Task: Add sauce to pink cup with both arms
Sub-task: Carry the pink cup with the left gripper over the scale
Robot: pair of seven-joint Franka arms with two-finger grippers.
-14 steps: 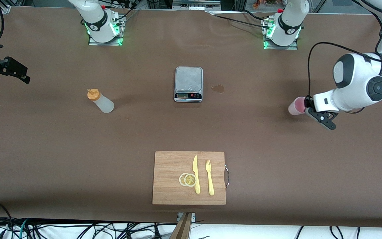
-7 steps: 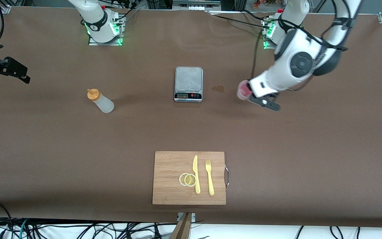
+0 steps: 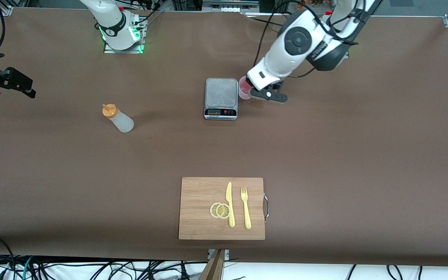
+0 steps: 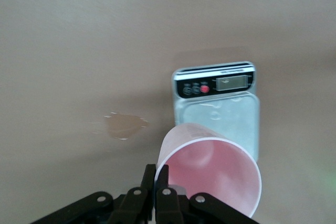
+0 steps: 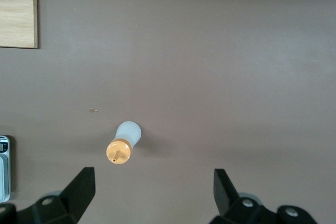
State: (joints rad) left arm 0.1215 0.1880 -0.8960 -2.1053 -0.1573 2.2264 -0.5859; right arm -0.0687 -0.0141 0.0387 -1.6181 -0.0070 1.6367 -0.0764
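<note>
Upright sauce on the table, well away from the right tool's wide-spread fingers.

Robotics lab: bench-bolted arm bases, loose cables.

**Three cameras, one desk**

A high front camera faces both arm bases and takes in the whole desk. The left wrist camera looks down closely on the scale, seen mid-frame in front. The right wrist camera looks straight down from higher on the bottle, also seen in front.
</note>
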